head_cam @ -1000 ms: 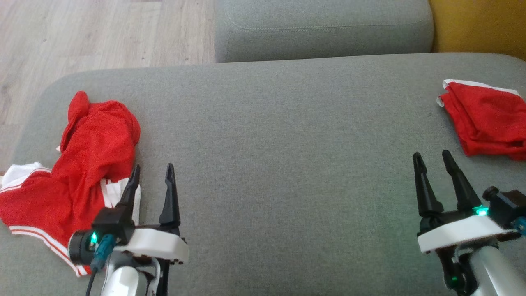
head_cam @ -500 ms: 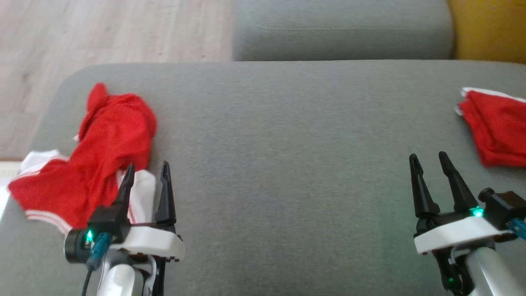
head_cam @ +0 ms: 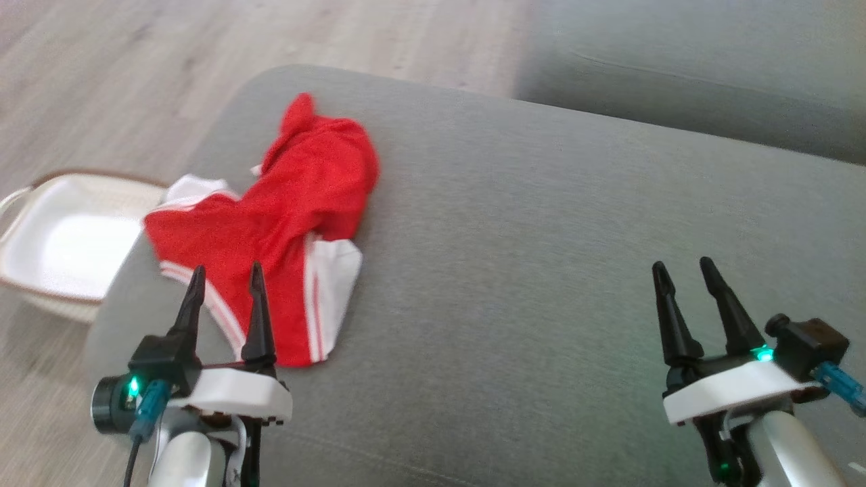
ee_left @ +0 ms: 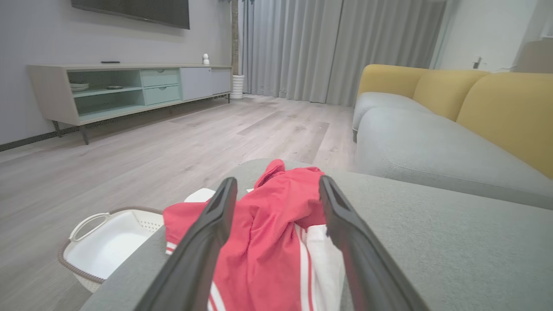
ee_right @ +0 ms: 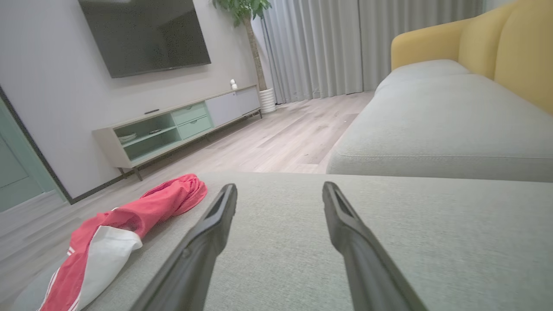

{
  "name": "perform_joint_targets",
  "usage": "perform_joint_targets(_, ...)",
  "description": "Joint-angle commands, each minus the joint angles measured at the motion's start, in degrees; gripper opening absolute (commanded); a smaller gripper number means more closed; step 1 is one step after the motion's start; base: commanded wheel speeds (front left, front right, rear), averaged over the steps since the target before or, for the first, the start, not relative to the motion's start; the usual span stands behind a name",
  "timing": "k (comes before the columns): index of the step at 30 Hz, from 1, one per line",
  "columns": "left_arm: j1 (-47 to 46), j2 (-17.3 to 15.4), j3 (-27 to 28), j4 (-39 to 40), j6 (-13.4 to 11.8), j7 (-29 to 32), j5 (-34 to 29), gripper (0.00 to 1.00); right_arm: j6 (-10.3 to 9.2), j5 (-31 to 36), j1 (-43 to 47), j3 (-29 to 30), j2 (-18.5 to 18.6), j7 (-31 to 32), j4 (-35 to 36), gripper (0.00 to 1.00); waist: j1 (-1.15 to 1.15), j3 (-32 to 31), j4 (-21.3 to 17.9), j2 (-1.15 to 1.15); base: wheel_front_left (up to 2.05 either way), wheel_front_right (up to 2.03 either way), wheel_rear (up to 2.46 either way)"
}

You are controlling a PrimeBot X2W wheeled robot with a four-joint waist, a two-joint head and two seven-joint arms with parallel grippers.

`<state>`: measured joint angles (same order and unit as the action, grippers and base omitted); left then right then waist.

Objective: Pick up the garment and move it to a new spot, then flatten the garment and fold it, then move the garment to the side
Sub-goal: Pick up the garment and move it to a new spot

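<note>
Crumpled red garment [head_cam: 284, 223] with white panels and white stripes, lying on the left end of a grey sofa cushion [head_cam: 541, 237], near its rounded corner. One red lobe points away from the robot; the white-striped hem lies nearest to it.

Left gripper [head_cam: 226, 268]: released, jaws spread wide, nothing between them. In the head view its fingertips overlap the near edge of the garment, and the left wrist view looks along the two fingers straight onto the cloth. Whether they touch it cannot be told.

Right gripper [head_cam: 682, 264]: also released and empty, over bare cushion, well apart from the garment.

White basket [head_cam: 20, 203] with a brown rim, standing on the wooden floor [head_cam: 135, 67] just beside the cushion's left end. A second grey seat [head_cam: 676, 74] lies beyond, with yellow backrests [ee_left: 497, 108] behind it in the left wrist view.
</note>
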<state>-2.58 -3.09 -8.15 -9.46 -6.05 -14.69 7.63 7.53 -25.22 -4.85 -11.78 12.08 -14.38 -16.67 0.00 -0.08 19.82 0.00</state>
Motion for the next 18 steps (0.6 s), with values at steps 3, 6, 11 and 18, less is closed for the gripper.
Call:
perform_joint_targets(3, -1.7, 0.0, 2.3, 1.8, 0.2, -0.3, -0.1, 1.0, -0.04, -0.5, -1.8, -1.2, 0.2, -0.6, 1.1, 1.0, 0.0, -0.4, 4.5, 0.0, 0.0, 0.0, 0.0)
perform_joint_targets(6, -1.6, 0.0, 2.3, 1.8, 0.3, -0.3, -0.1, 1.0, -0.04, -0.5, -1.8, -1.3, 0.2, -0.6, 0.8, 1.0, 0.0, -0.6, 5.3, 0.0, 0.0, 0.0, 0.0)
perform_joint_targets(11, -1.7, 0.0, 2.6, 1.6, 0.7, -0.3, 0.0, 1.0, -0.04, -0.6, -2.0, -1.7, 0.0, -0.6, 0.5, 1.0, 0.0, -0.8, 6.0, 0.0, 0.0, 0.0, 0.0)
perform_joint_targets(18, -6.5, -0.9, 3.0, 2.7, 2.0, 1.9, 0.8, 1.0, -0.04, -0.5, -2.7, -1.6, 1.1, -0.6, 1.3, 1.0, 0.0, 1.0, 4.6, 0.0, 0.0, 0.0, 0.0)
